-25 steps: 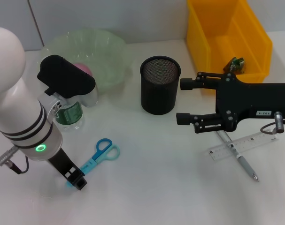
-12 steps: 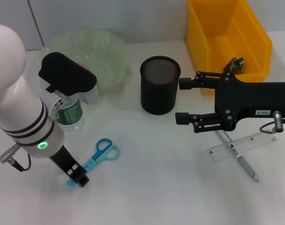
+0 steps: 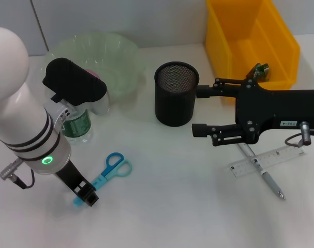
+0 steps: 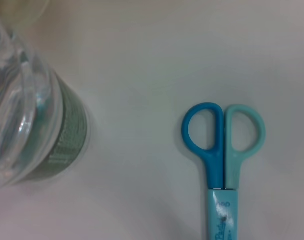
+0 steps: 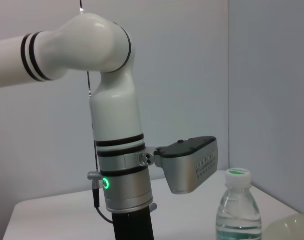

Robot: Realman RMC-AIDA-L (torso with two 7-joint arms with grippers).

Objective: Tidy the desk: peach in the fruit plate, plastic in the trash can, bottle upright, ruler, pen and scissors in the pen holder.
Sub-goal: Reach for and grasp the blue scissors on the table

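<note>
Blue and teal scissors (image 3: 109,169) (image 4: 221,150) lie flat on the white desk. My left gripper (image 3: 85,197) is down over their blade end. An upright clear bottle (image 3: 76,125) (image 4: 34,125) (image 5: 236,210) stands just behind the left wrist. The pink peach (image 3: 95,76) sits in the green fruit plate (image 3: 123,57). My right gripper (image 3: 197,111) hovers open beside the black mesh pen holder (image 3: 176,93), holding nothing. Under the right arm lie a clear ruler (image 3: 270,159) and a pen (image 3: 267,176). Crumpled plastic (image 3: 259,71) rests in the yellow trash can (image 3: 234,36).
The pen crosses the ruler at the right front. The bottle stands close between the fruit plate and the scissors. The pen holder is in the middle, with bare desk in front of it.
My left arm has shifted slightly, bringing its gripper a little back along the scissors. The right gripper has stayed in place beside the pen holder.
</note>
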